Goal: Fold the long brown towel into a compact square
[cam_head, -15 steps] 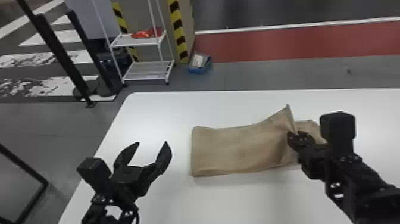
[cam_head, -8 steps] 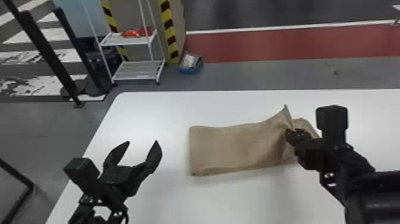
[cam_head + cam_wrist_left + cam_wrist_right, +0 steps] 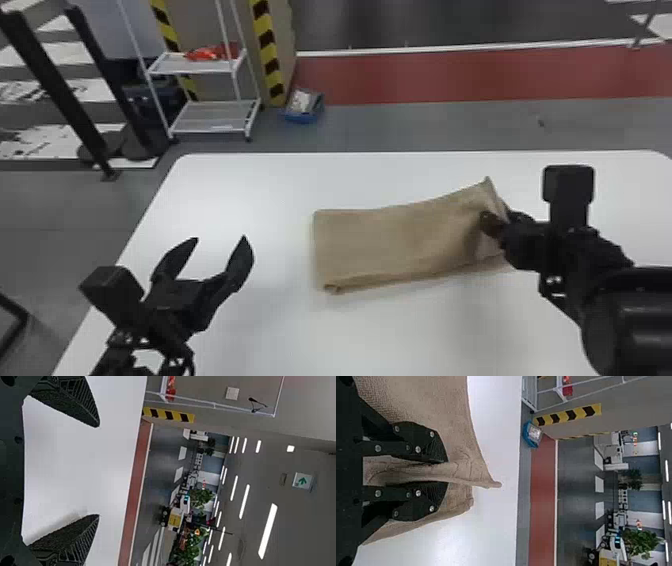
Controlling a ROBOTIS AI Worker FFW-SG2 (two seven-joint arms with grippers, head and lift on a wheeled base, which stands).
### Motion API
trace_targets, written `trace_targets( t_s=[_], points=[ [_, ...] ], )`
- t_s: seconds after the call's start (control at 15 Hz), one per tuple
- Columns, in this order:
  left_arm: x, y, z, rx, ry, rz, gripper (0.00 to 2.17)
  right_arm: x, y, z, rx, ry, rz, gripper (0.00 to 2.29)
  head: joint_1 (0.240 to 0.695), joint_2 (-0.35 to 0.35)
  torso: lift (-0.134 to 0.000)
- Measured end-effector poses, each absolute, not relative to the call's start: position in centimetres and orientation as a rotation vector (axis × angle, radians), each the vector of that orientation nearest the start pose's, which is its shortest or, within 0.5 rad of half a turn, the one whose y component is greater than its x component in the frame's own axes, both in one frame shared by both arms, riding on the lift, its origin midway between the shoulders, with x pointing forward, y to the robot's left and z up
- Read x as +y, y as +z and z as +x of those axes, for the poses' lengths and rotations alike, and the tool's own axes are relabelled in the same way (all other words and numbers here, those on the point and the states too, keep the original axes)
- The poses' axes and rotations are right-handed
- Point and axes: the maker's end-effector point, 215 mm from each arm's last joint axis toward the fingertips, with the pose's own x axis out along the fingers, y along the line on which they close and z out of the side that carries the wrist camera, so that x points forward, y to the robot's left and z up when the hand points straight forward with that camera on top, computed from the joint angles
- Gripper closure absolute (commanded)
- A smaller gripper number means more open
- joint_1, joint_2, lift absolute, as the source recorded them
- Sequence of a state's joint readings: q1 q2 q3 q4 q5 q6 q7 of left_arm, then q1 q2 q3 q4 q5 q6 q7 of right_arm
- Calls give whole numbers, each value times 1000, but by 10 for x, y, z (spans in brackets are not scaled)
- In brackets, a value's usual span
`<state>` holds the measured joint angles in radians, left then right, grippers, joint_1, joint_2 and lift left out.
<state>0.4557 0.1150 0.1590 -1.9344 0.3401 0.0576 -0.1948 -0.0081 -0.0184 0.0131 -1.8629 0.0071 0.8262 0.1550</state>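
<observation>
Towel (image 3: 385, 240): lying on the worktop (image 3: 270, 185) ahead of the robot, between the two claws, nearer the right one. It forms a band clearly longer than deep; doubled edges show along the side nearest the robot, so at least one fold is judged complete. The right claw (image 3: 447, 471) is opening around a ridge of cloth at the towel's right end, fingers nearly together, a corner peaked upward. The left claw (image 3: 220, 239) stands wide apart over the worktop, holding nothing, well apart from the cloth. Outstanding, in my judgement: bring the right end across towards the left end, then align and flatten; the compact square is not achieved. Worktop: white, smooth, rounded far corners. Room: a white wheeled rack (image 3: 205, 116) with red items on its upper shelf, yellow-and-black striping (image 3: 270, 60), a blue container (image 3: 304, 118) on grey floor, and a red floor band (image 3: 450, 75) beyond.
</observation>
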Motion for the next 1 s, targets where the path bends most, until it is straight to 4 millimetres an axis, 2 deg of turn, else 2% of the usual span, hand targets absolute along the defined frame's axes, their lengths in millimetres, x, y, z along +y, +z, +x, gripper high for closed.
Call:
trace_targets(
  t_s=[0.47,0.73,0.8,0.93,1.0],
  points=[
    [290,-381,452,114,-85,-186,66,-240,-430,555,629,114,61,73,695,58,-117],
    [290,-383,452,117,-85,-187,66,-248,-451,557,673,103,52,117,695,46,-117],
    [290,-383,453,116,-86,-187,66,-248,-456,559,679,103,44,252,695,46,-117],
    [288,-382,455,115,-90,-188,66,-245,-461,564,671,109,28,714,695,46,-117],
    [288,-382,455,114,-90,-188,66,-242,-461,566,664,117,26,1072,695,49,-117]
  ],
)
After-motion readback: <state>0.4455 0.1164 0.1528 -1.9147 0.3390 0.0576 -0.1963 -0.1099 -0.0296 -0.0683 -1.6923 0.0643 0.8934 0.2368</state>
